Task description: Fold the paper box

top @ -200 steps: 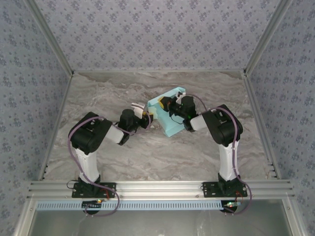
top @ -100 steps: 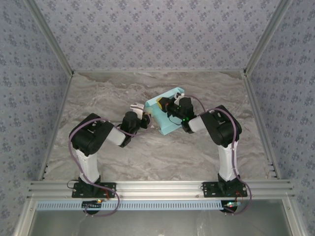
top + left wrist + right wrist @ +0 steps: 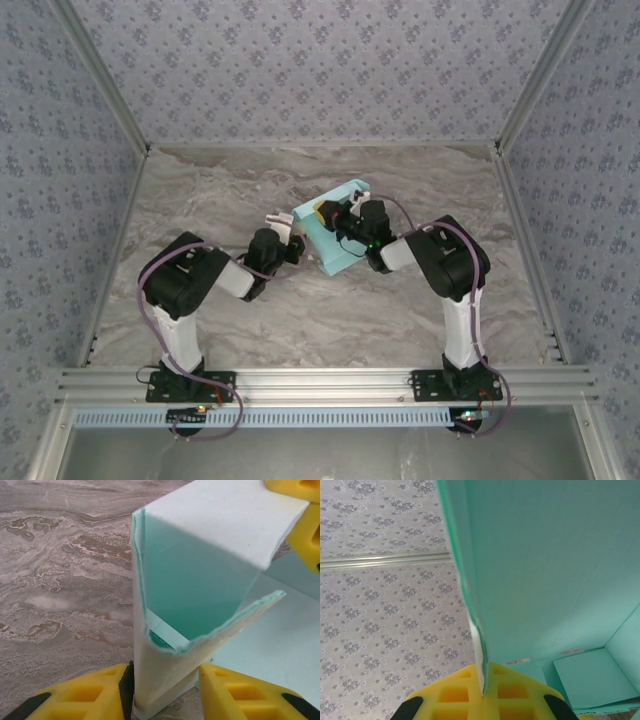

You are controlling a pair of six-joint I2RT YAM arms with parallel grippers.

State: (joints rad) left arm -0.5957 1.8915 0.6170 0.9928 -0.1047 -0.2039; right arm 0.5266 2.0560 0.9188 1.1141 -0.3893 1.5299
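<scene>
My left gripper (image 3: 162,692) is part open around one bent wall of the paper box (image 3: 328,250). My right gripper (image 3: 482,695) is squeezed tight on another edge of it. The box is near the middle of the table (image 3: 220,190), tipped up between my two arms.

If the arms pull apart, I think the thin card may rip or bend in the wrong spot. If one grip slips, the wall may pop open.

The flowery walls (image 3: 300,70) are well apart. Only my own two grippers, very close together, may bump.
</scene>
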